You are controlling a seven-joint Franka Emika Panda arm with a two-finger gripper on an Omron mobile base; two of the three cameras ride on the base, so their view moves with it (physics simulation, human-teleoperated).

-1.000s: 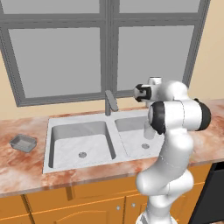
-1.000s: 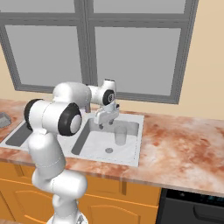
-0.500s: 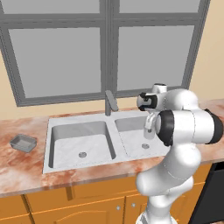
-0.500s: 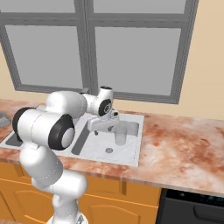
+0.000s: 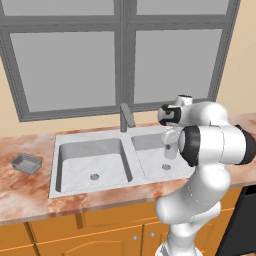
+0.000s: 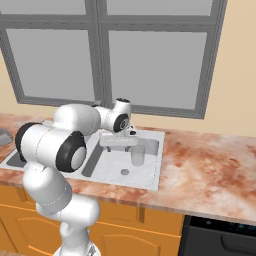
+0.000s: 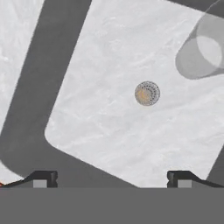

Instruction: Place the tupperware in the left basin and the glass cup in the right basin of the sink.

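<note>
The glass cup [image 6: 137,156] stands upright on the floor of the right basin [image 5: 149,164], and in the hand view the glass cup [image 7: 204,51] sits at the upper right, beyond the round drain [image 7: 147,93]. My gripper [image 7: 112,179] hangs open over this basin with nothing between its fingers; the gripper [image 6: 119,147] is just left of the cup and apart from it. The tupperware [image 5: 26,163], a small grey tray, lies on the counter left of the sink. The left basin [image 5: 80,162] holds nothing.
A grey faucet [image 5: 126,116] rises behind the sink's centre divider, close to my hand. The marbled orange counter [image 6: 210,165] runs to the right of the sink. A window wall stands behind, and my own bulky arm [image 5: 215,145] blocks part of the right basin.
The arm's elbow has swung out toward the cameras, and the hand has sunk slightly over the right basin. The glass cup and tupperware have stayed where they were.
</note>
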